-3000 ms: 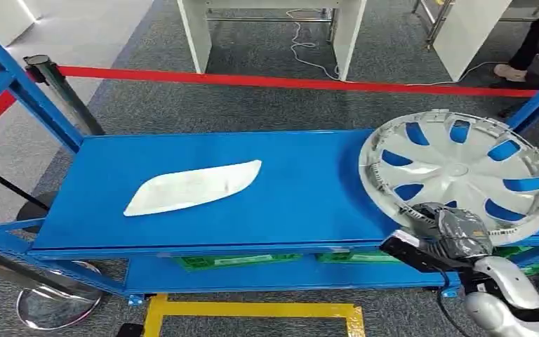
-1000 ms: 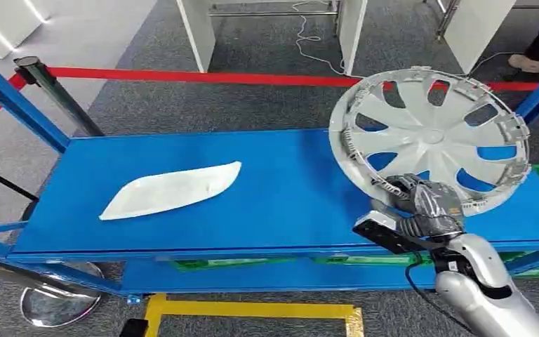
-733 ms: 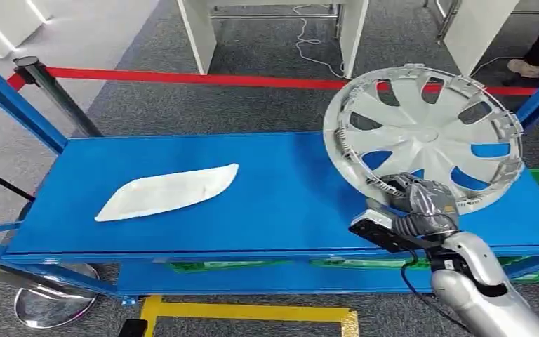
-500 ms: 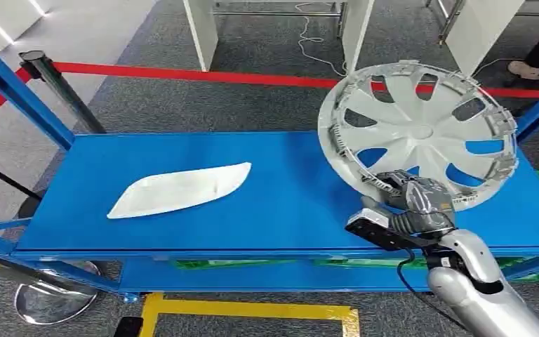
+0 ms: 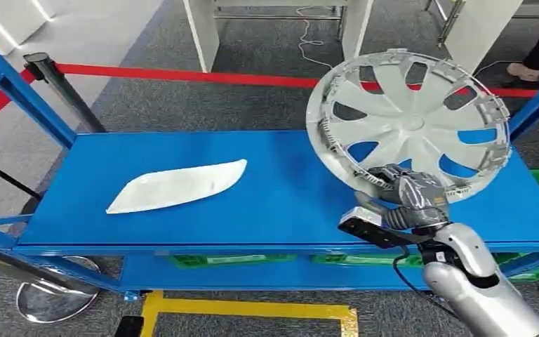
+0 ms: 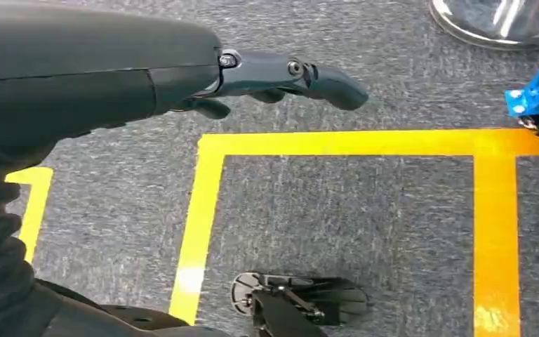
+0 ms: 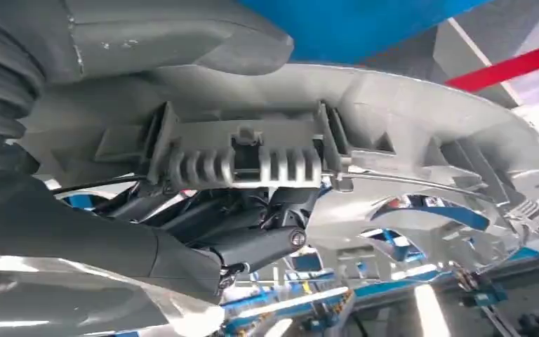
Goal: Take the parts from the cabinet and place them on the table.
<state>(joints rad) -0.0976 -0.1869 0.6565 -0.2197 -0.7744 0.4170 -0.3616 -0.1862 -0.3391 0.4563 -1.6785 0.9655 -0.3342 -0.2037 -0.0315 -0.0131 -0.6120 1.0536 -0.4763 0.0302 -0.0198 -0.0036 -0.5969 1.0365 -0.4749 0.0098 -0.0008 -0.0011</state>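
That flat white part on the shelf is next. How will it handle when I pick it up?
The white part looks thin and shell-like, so probably light and perhaps a bit flexible. It lies low on the blue shelf, so fingers may struggle to get under an edge. Its smooth surface could slip.

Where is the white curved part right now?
Head view: the white curved part lies flat on the blue shelf's left half, apart from the wheel cover.

No legible text, labels or numbers.
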